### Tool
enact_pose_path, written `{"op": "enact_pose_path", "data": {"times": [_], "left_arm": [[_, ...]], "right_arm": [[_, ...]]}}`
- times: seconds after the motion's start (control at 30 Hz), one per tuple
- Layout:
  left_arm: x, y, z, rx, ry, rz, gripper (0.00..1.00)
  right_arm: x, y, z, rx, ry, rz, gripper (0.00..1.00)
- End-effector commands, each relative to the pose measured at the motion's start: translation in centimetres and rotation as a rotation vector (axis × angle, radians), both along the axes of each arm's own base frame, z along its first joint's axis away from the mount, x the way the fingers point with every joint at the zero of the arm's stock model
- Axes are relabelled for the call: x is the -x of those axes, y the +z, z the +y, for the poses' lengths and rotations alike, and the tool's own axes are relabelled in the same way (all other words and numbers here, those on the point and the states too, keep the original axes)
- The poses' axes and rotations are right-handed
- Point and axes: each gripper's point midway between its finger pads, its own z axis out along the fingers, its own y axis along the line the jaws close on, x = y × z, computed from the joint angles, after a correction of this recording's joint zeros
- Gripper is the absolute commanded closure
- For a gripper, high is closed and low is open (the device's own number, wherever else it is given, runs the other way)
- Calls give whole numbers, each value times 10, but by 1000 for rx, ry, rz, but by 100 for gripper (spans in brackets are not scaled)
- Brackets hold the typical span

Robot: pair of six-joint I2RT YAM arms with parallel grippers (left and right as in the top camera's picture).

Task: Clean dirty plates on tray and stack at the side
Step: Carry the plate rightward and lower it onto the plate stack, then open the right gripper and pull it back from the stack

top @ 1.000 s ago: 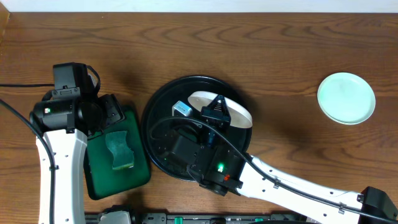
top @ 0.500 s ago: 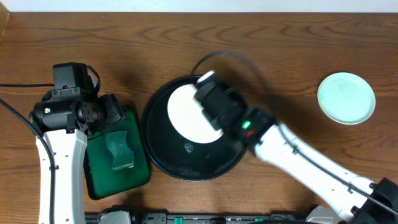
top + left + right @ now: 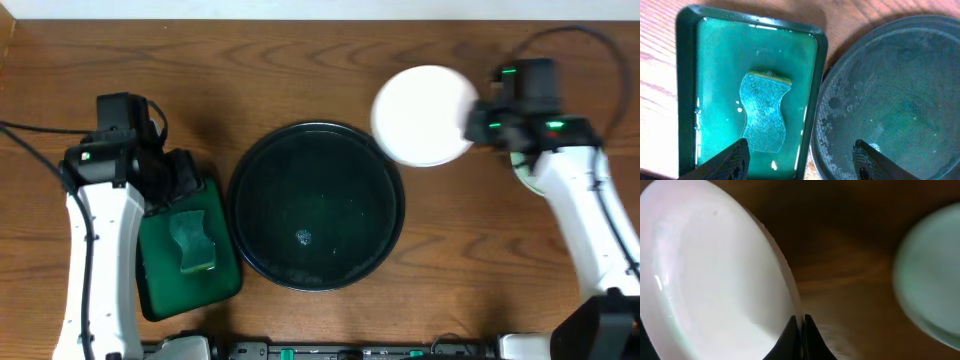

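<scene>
Now the right hand (image 3: 476, 125) holds a white plate (image 3: 422, 115) in the upper right of the overhead frame, just beside the upper-right rim of the round black tray (image 3: 300, 180).
Its two fingers (image 3: 789, 342) are pinched on the plate's rim, low in the middle of the right wrist view. A pale-mint plate (image 3: 932, 275) shows blurred at that view's right edge. The round tray sits at frame centre on the wooden worktop (image 3: 300, 70), its floor wet and speckled. At left, the left hand (image 3: 180, 178) hangs spread wide over a rectangular green tray (image 3: 225, 270) holding a teal sponge (image 3: 192, 245).
</scene>
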Motion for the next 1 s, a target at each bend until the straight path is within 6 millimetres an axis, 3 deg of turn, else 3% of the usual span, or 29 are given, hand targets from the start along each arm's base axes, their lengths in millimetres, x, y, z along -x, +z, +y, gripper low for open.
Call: {"op": "enact_pose_path", "data": {"times": [0.0, 0.1, 0.2, 0.27, 0.33, 0.43, 0.6, 0.83, 0.87, 0.9, 0.97], "left_arm": [[-2, -9, -2, 17, -3, 34, 34], [-3, -12, -2, 19, -3, 46, 34], [-5, -12, -2, 18, -3, 38, 34], [-6, -12, -2, 17, -3, 35, 34], [-6, -12, -2, 17, -3, 34, 34], [-6, -12, -2, 17, -3, 34, 34], [-6, -12, -2, 17, -3, 34, 34], [-6, -12, -2, 17, -3, 34, 34], [-6, -12, -2, 17, -3, 34, 34], [-6, -12, -2, 17, -3, 33, 34], [-6, -12, -2, 17, -3, 34, 34]], "right_arm": [[5, 15, -70, -75, -210, -23, 99], [18, 6, -127, -87, -375, 0, 99], [34, -10, -171, -92, -495, 45, 99], [47, -27, -197, -107, -567, 94, 99], [65, -56, -222, -143, -655, 179, 99], [78, -83, -235, -186, -728, 252, 99], [81, -113, -247, -215, -761, 299, 99], [58, -121, -237, -272, -695, 251, 99], [54, -120, -236, -268, -682, 238, 92], [51, -120, -234, -264, -673, 234, 79], [48, -120, -229, -262, -661, 236, 28]]}}
